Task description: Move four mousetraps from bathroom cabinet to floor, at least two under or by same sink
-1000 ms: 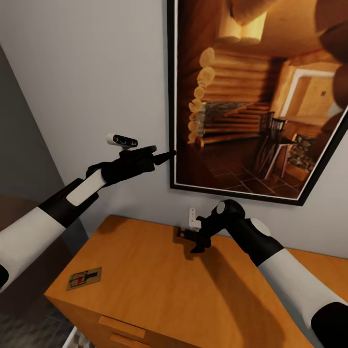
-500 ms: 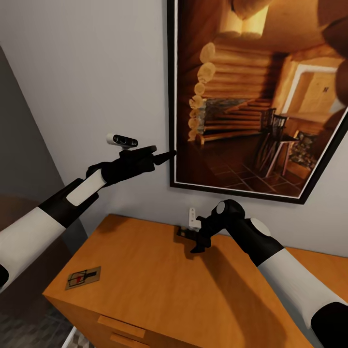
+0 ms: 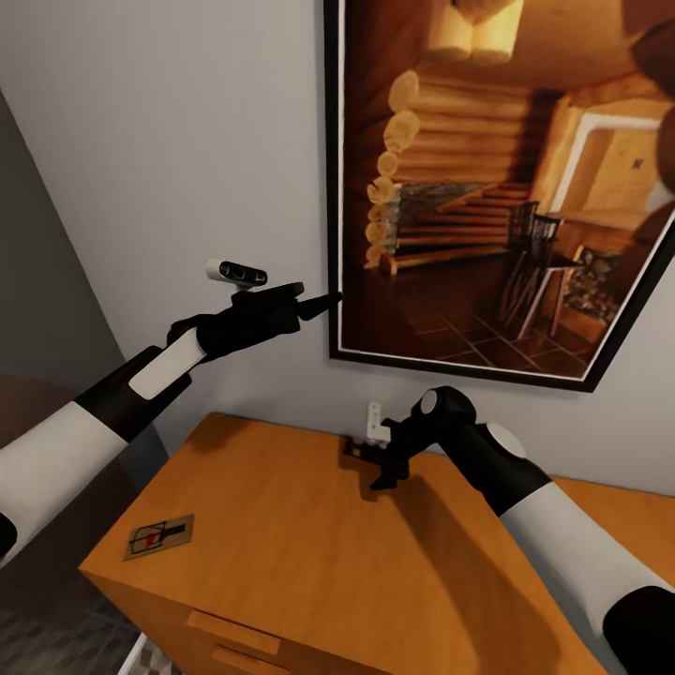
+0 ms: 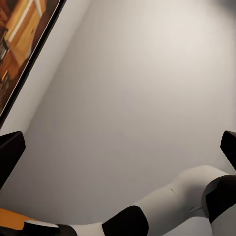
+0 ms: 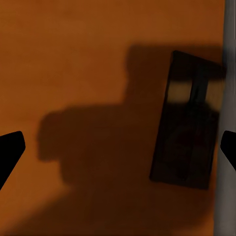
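Two mousetraps can be counted on the cabinet: one lies flat near the top's front left corner, well apart from both arms, and a second, dark in shadow, lies at the back of the top close to the wall, directly under the right gripper; the other two of the four are not to be found in these pictures; no sink or tiled bathroom floor can be made out for certain either. The step in hand looks like the pickup of the rear mousetrap; the right gripper hangs just above the wood with its fingers spread wide, one tip at each edge of the right wrist view, nothing between them yet. The next move, as I judge it, calls for a short descent, centring the board between the fingers, then closing on its edges; the wall so near may crowd one finger. The left gripper is held high, away from the cabinet, pointing toward the framed picture on the wall, its fingers also parted and empty in the left wrist view; one picture, one cabinet, two arms.
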